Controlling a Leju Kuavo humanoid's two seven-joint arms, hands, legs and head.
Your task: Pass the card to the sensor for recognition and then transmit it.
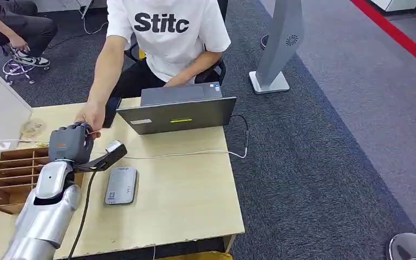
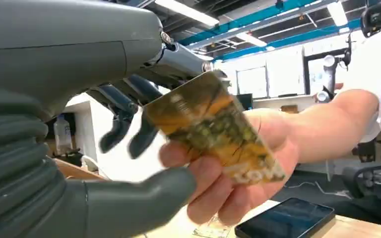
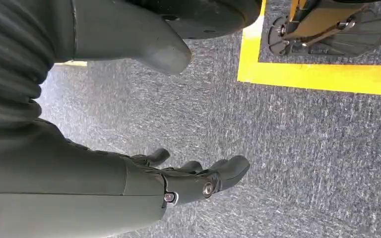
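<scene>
Left hand (image 2: 104, 124) up over the table with fingers curled — the card (image 2: 213, 129) sits between them, pinched by a person's hand (image 2: 238, 168), so whose grip holds it I cannot tell. Best to release only once the person's pinch is firm. Right hand (image 3: 188, 178) hangs loose and empty — the sensor (image 1: 121, 184) lies on the table (image 1: 195, 184) near the left hand.

An office or lab. Just beyond the left hand (image 1: 71, 142) a laptop (image 1: 179, 111) sits on a wooden desk (image 1: 189, 189). Grey carpet (image 1: 330, 135) lies to its right, exposed ceiling pipes (image 2: 258, 20) overhead.
</scene>
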